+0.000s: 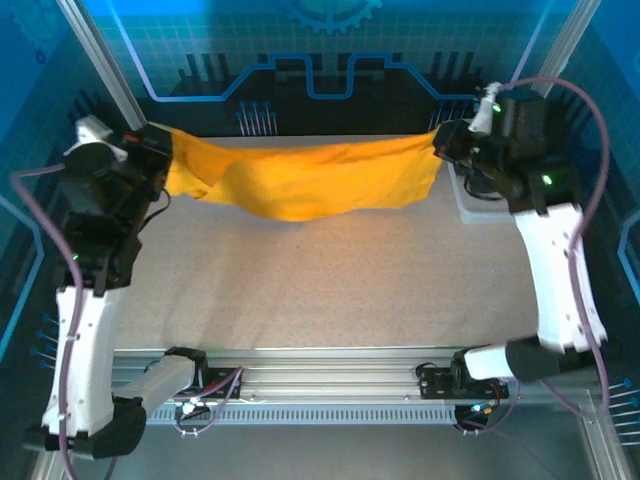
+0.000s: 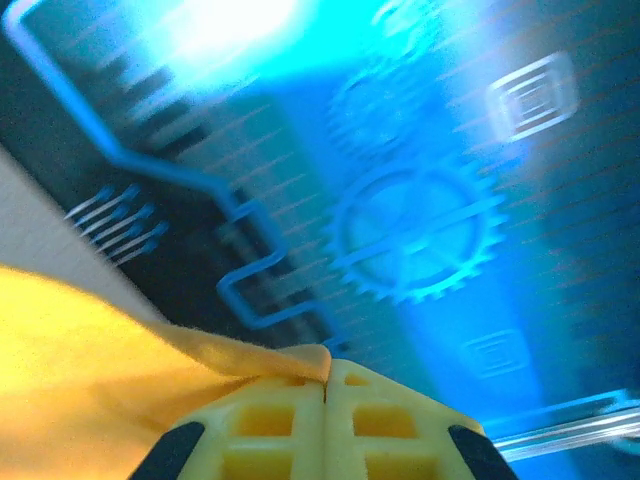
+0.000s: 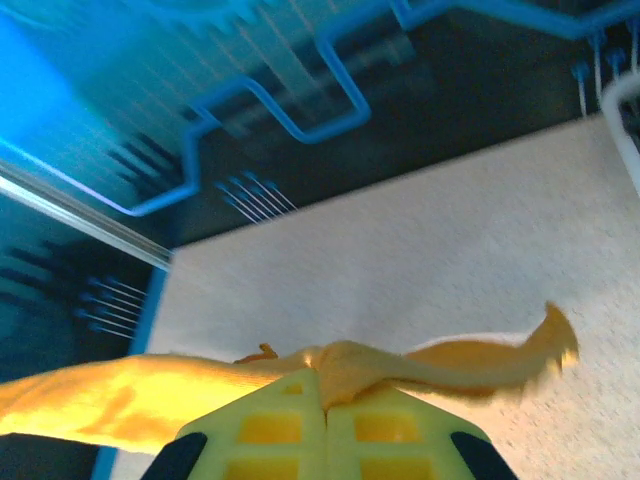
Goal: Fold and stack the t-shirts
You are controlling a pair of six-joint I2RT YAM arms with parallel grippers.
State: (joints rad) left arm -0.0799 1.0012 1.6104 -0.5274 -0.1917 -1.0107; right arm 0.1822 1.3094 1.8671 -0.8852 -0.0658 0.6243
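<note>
A mustard-orange t-shirt [image 1: 310, 178] hangs stretched between my two grippers above the far part of the table, sagging in the middle. My left gripper [image 1: 160, 150] is shut on its left end; in the left wrist view the cloth [image 2: 110, 380] is pinched between the yellow fingers [image 2: 270, 420], the gripper [image 2: 326, 372] raised toward the blue back wall. My right gripper [image 1: 440, 140] is shut on the right end; the right wrist view shows the gripper [image 3: 325, 395] with the cloth [image 3: 390, 365] bunched in it, a loose tail trailing right.
The speckled table [image 1: 330, 290] lies below the shirt. A white basket's edge [image 1: 470, 205] sits at the far right under my right arm, also seen as a basket rim [image 3: 620, 110]. The blue patterned back wall [image 1: 330, 50] stands just behind the shirt.
</note>
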